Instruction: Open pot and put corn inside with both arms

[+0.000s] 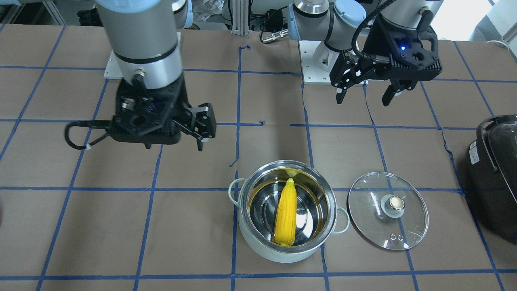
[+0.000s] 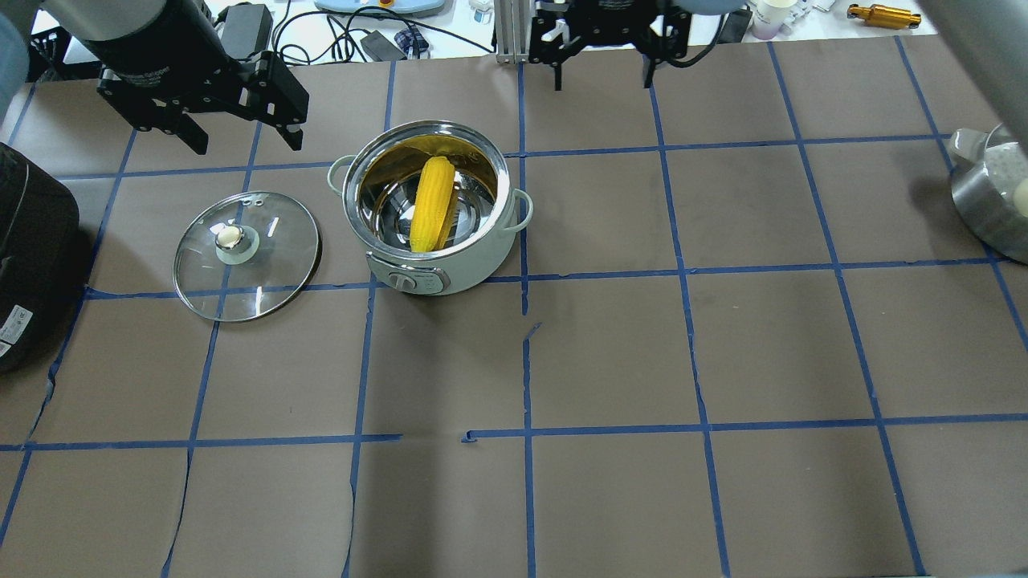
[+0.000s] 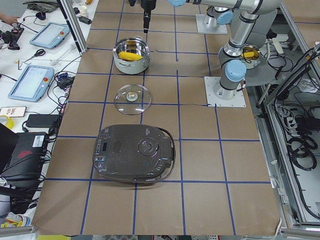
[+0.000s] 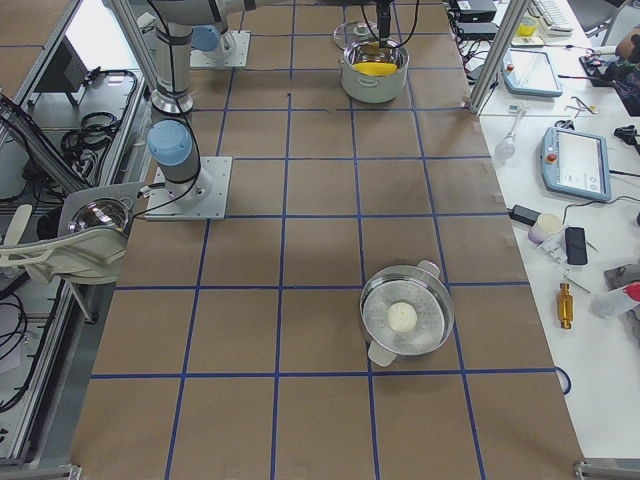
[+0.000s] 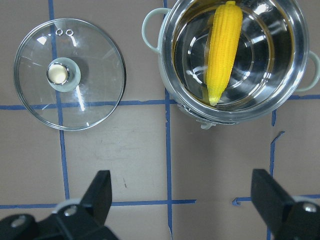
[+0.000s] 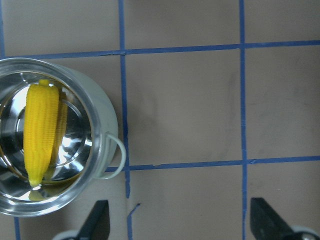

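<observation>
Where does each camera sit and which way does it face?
Front-facing: across the table, facing the robot, steeply down; left gripper on view's right, right gripper left.
Overhead: behind the shoulders, looking forward-down; both grippers at top.
Exterior left: robot's left table end; large black appliance nearest, arm bases right.
Exterior right: opposite end; arm bases left.
Left wrist: straight down on round clear glass lid; own fingers below.
Right wrist: straight down; own fingers below.
Shared: all show mint-white steel pot holding yellow corn cob.

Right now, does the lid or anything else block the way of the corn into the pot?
Nothing visible does. The corn already lies inside the open pot, and the glass lid rests on the table beside it, apart from the pot.
</observation>
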{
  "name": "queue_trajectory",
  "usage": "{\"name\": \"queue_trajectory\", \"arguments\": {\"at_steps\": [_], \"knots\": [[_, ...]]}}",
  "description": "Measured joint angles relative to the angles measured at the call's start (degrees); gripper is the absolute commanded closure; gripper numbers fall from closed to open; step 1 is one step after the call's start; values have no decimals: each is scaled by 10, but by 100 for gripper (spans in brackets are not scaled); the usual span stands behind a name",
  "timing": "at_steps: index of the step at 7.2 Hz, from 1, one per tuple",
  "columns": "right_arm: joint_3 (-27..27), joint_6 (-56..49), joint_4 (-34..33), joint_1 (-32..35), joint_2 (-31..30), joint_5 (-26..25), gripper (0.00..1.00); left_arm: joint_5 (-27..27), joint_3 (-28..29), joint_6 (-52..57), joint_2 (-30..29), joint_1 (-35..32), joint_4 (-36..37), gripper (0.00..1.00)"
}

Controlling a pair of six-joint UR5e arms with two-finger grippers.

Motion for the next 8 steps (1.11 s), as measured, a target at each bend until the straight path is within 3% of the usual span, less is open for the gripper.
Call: {"name": "queue_trajectory", "arguments": {"at_steps": [1, 3, 5, 8], "knots": [[50, -32, -1, -30, -40, 1, 11, 0, 0, 0, 0, 0, -1, 0], [135, -73, -16, -77, -101, 8, 9, 0, 0, 0, 1, 0, -2, 0], [162, -103, -28, -100, -120, 9, 0, 0, 0, 0, 1, 0, -4, 0], [160, -111, -54, -107, -124, 8, 0, 1, 0, 0, 1, 0, -5, 0]]}}
